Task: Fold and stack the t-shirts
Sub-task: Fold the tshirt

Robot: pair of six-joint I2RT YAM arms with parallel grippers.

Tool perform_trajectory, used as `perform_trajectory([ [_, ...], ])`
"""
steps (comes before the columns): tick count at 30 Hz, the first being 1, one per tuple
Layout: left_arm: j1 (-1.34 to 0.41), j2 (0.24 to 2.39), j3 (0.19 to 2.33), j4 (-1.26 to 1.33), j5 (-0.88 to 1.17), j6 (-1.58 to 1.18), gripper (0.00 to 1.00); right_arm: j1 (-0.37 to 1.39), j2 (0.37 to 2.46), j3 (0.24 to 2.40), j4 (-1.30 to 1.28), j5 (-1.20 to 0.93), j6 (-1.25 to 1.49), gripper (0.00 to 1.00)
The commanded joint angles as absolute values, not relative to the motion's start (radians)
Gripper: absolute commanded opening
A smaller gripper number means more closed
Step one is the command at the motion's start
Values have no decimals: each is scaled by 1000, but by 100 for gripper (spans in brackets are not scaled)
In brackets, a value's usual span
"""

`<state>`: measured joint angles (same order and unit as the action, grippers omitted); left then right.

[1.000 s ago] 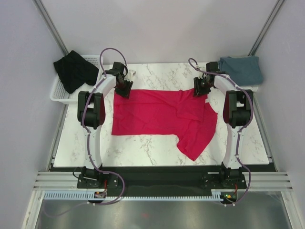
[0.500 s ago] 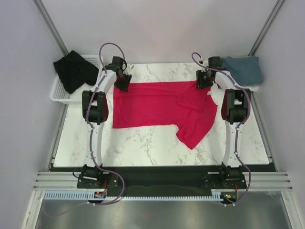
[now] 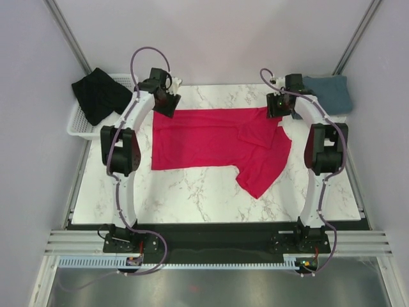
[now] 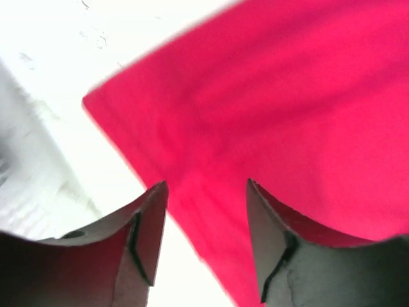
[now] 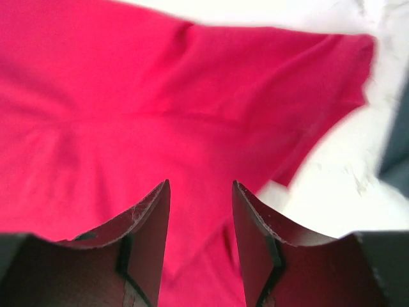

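Observation:
The crimson red t-shirt (image 3: 214,141) lies spread on the marble table, its right side bunched and trailing toward the front right. My left gripper (image 3: 165,106) is open just above the shirt's far left corner (image 4: 211,141). My right gripper (image 3: 276,109) is open just above the shirt's far right corner (image 5: 192,109). The black t-shirt (image 3: 99,94) hangs over the white wire basket (image 3: 80,125) at the far left. The blue-grey t-shirt (image 3: 329,93) lies folded at the far right.
The marble table (image 3: 192,192) shows bare surface in front of the red shirt. Grey enclosure walls stand close on both sides. The arm bases sit at the near edge.
Both grippers carried the shirt's far edge away from me and spread it flatter. They have let go and now hover open over the far corners.

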<state>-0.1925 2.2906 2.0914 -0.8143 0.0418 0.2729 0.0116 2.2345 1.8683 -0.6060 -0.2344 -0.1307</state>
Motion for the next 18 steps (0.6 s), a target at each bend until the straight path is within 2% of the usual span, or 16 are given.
perform_trajectory([
  [1, -247, 1946, 1964, -801, 64, 360, 64, 11, 1923, 1771, -537, -305, -216, 52],
  [6, -262, 1644, 1663, -805, 100, 330, 69, 80, 1691, 1560, -581, -317, -357, 52],
  [10, -276, 1470, 1410, -740, 75, 382, 71, 219, 1435, 1225, -613, -272, -527, 52],
  [12, -276, 1424, 1304, -739, 75, 382, 71, 279, 1358, 1126, -640, -239, -548, 52],
  [16, -276, 1318, 1151, -689, 51, 391, 65, 324, 1159, 913, -672, -201, -584, 50],
  [18, -273, 1302, 1100, -683, 34, 391, 63, 322, 1111, 881, -728, -184, -626, 49],
])
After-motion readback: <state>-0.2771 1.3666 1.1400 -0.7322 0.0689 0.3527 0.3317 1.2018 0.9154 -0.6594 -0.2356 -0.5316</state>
